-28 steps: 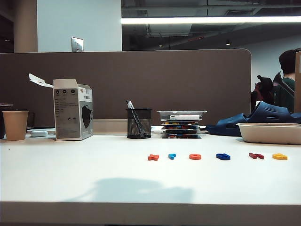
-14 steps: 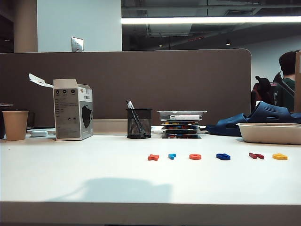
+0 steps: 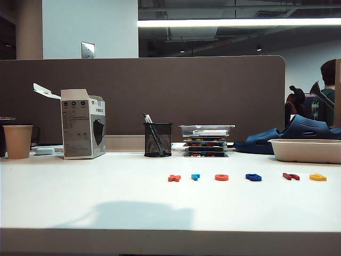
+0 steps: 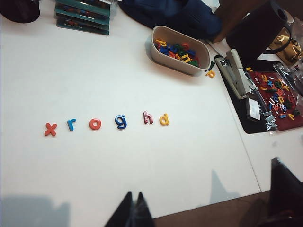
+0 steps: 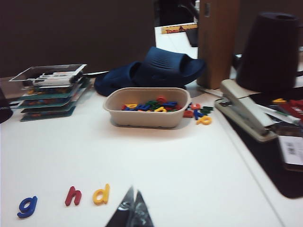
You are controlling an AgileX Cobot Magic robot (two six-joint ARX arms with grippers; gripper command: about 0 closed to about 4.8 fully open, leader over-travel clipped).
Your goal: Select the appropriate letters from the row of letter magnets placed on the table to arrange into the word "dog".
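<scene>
While hovering, left gripper (image 4: 133, 208) apparently closed; right gripper (image 5: 132, 208) closed

I see bare table (image 3: 96, 192) in front of the letter row (image 4: 106, 124), so both grippers can come at it from the front edge. The left gripper (image 4: 133, 210) hangs pinched together over that front strip, as does the right gripper (image 5: 132, 208), well to the right of the yellow d (image 5: 101, 194). Behind the row there is open white surface up to the beige tub (image 5: 147, 107), the stacked trays (image 4: 83, 16) and the mesh pen cup (image 3: 157, 140). On the right, a stapler (image 5: 244, 109) and a black mat (image 4: 265, 101) with loose letters crowd the table edge. The white box (image 3: 82, 124) and paper cup (image 3: 17, 141) stand well apart on the left.
</scene>
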